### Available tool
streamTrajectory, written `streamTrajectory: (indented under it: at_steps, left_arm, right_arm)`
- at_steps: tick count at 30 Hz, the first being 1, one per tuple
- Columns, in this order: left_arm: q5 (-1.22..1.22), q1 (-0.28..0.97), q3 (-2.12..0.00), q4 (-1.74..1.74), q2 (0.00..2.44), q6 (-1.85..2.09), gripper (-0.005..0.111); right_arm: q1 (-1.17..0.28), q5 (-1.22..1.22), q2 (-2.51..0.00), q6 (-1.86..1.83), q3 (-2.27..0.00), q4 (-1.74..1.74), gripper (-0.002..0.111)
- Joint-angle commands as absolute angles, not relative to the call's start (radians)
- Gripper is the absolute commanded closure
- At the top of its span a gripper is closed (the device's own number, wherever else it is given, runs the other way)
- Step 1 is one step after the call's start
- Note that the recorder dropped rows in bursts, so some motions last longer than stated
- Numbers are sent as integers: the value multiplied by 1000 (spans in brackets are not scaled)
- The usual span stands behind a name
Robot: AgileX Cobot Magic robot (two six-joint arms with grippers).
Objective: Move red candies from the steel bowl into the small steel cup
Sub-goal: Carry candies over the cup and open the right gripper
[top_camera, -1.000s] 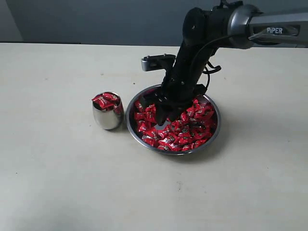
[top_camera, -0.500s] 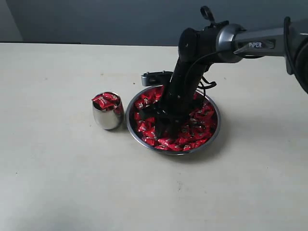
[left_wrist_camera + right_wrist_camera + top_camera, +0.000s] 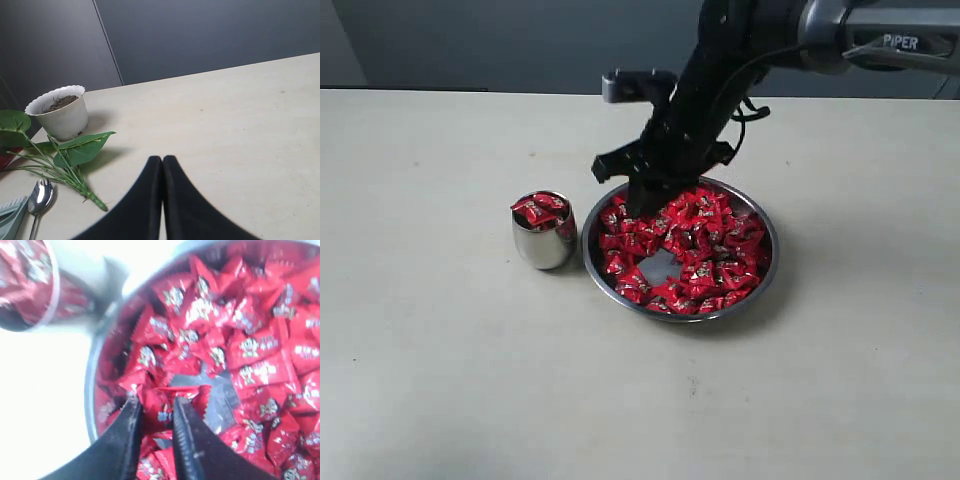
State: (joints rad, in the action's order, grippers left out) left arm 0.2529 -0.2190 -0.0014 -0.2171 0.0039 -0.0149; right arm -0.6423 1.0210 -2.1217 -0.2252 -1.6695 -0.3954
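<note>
Now my right hand (image 3: 640, 200) hangs over steel bowl (image 3: 772, 262) of red candies (image 3: 710, 250), pinching one; small steel cup (image 3: 542, 252) heaped.

You have a pale cream bench (image 3: 440, 380) in front of you, matt and lightly speckled, running back to a dark grey wall (image 3: 500, 40). In the left wrist view that wall shows as flat panels with a thin seam (image 3: 107, 42) between them. The light is soft and even, and shadows on the bench are faint. Near the wall stands a white pot (image 3: 59, 112) of soil, with green leaves (image 3: 75, 150) just beside it.
</note>
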Motion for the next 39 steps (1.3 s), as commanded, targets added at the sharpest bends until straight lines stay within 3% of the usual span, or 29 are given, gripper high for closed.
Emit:
streamTrajectory:
  at_steps: [1,23,32,39]
  left_arm:
    - [240,-216,0,-222,0,-19,106]
    - [240,-216,0,-222,0,-19,106]
    - [240,-216,0,-222,0,-19,106]
    - [240,-216,0,-222,0,-19,106]
  right_arm:
    - [-642,1012,-2104,-276,-1780,-544,108]
    - [-741,987,-2279,-348,-1939,-532,108]
    - [-768,952,-2279,-348,-1939,-524,99]
    - [-780,927,-2279,-340,-1939,-419,98]
